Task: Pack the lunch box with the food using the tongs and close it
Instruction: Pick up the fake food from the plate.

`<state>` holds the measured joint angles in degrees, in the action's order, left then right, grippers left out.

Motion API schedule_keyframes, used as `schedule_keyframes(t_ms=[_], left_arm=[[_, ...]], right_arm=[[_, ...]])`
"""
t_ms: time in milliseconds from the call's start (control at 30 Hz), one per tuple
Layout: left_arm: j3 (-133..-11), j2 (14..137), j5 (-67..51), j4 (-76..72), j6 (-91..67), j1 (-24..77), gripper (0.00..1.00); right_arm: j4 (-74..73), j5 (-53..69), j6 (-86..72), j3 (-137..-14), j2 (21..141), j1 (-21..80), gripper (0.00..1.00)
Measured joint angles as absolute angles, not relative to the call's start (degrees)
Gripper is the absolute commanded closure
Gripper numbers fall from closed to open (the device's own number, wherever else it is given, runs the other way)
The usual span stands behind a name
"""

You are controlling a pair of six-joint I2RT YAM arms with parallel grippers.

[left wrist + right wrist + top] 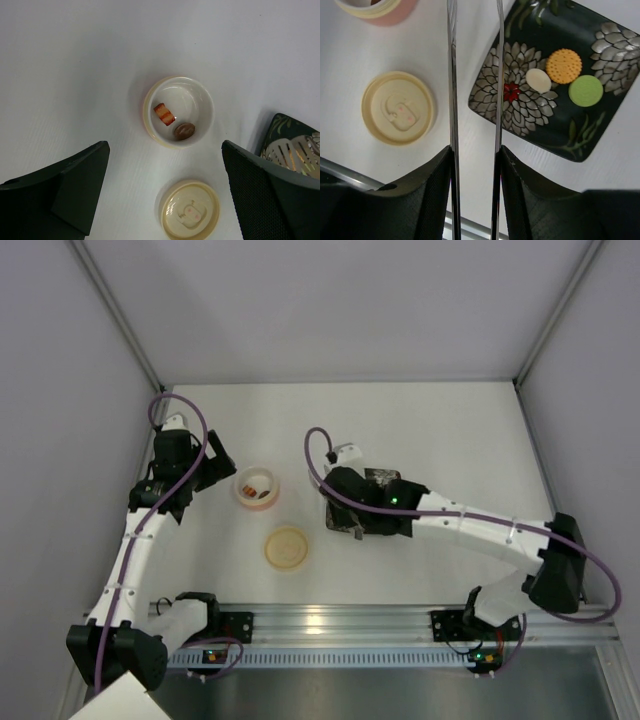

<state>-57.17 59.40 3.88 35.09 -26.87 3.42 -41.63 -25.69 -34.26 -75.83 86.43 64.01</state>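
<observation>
1. Left gripper (164, 150): jaws spread wide, holding nothing. It hovers over the left half of the worktop (450, 430), above the lunch box.
2. The lunch box (146, 112): upright and uncovered, left of the worktop's centre. A striped orange-red piece (164, 114) and a brown oval piece (184, 130) lie on its white floor, close together.
3. Lid (398, 107): cream disc, flat on the worktop. It sits just beside the lunch box, toward the near edge.
4. Right gripper (475, 150): clamped on the tongs (452, 100), one metal arm against each finger. The arms run nearly parallel. The left one is over bare worktop between lid and plate, and the right one crosses the plate's left corner.
5. Plate (520, 115): black, square, floral, right of the worktop's centre.
6. The food, on the plate: cream oval (538, 80) touching the orange round (563, 65), with the green round (585, 90) close against the orange one.
</observation>
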Motion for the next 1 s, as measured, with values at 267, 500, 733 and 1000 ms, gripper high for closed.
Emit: schedule_keyframes(t_ms=[267, 500, 733, 1000], left_arm=[[-57.17, 59.40, 3.81, 35.09, -26.87, 3.42, 0.01], [-57.17, 59.40, 3.81, 35.09, -26.87, 3.42, 0.01], [-57.17, 59.40, 3.81, 35.09, -26.87, 3.42, 0.01], [-57.17, 59.40, 3.81, 35.09, -26.87, 3.42, 0.01]], right_arm=[[-42.87, -29.43, -39.70, -60.34, 68.93, 63.68, 0.58], [-42.92, -29.69, -42.33, -54.37, 67.13, 63.68, 0.59], [-42.63, -28.51, -43.24, -52.05, 67.11, 63.68, 0.59], [-42.19, -26.81, -43.31, -51.35, 67.24, 63.68, 0.59]])
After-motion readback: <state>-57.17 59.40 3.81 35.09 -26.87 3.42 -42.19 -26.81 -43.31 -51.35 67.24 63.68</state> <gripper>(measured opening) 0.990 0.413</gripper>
